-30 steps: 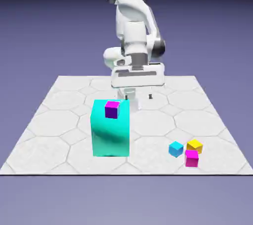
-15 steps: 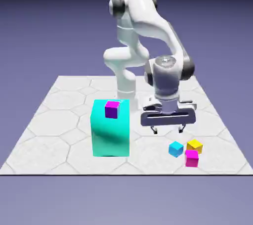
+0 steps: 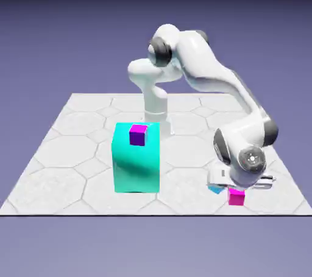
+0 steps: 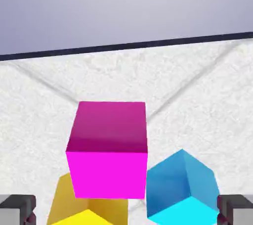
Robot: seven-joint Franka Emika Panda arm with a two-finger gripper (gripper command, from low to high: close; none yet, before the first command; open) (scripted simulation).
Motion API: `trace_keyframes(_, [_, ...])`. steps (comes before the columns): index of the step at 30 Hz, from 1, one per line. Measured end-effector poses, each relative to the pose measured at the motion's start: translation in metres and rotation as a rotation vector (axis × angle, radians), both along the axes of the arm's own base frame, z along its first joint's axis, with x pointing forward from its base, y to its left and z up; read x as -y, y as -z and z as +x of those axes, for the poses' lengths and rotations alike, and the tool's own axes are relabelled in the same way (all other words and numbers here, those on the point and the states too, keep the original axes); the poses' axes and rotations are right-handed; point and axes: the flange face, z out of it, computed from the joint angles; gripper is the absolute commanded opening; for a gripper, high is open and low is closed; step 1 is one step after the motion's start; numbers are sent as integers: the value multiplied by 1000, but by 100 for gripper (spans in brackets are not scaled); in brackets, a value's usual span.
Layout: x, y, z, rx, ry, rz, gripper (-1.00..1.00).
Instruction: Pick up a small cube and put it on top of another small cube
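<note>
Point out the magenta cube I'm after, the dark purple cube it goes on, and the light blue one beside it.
Magenta cube (image 4: 106,174): hand view, on its brightest face.
Dark purple cube (image 3: 138,138): exterior view, on its dark side face.
Light blue cube (image 4: 168,189): hand view, on a darker side face.

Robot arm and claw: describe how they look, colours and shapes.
The arm is glossy white, built of rounded, tube-like segments, with dark grey round caps at several joints and a grey metallic disc near the wrist. The claw has two small, blocky grey fingertips, darker above and lighter below in the hand view. No cable shows.
</note>
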Motion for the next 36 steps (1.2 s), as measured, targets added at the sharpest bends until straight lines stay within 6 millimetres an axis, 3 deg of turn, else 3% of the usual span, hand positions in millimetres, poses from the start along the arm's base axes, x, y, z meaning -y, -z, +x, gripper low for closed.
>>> trace_keyframes(1, [0,0,0,0,0,0,0])
trace_keyframes(4, [-3,46,-27,-1,0,0,0])
trace_keyframes(5, [-4,56,-34,0,0,-1,-100])
trace_keyframes(7, [-4,56,-34,-1,1,0,-100])
trace_keyframes(11, [6,-5,2,1,4,-1,-100])
trace_keyframes(16, [115,-83,21,12,59,-29,-100])
trace_keyframes(20, [203,-146,16,11,122,-39,-100])
trace_keyframes(24, [287,-206,-9,6,197,-33,-100])
trace_keyframes(29, [379,-273,-63,0,299,1,-100])
trace_keyframes(30, [379,-273,-63,0,300,1,-100])
trace_keyframes(36, [367,-220,-92,0,300,1,-100])
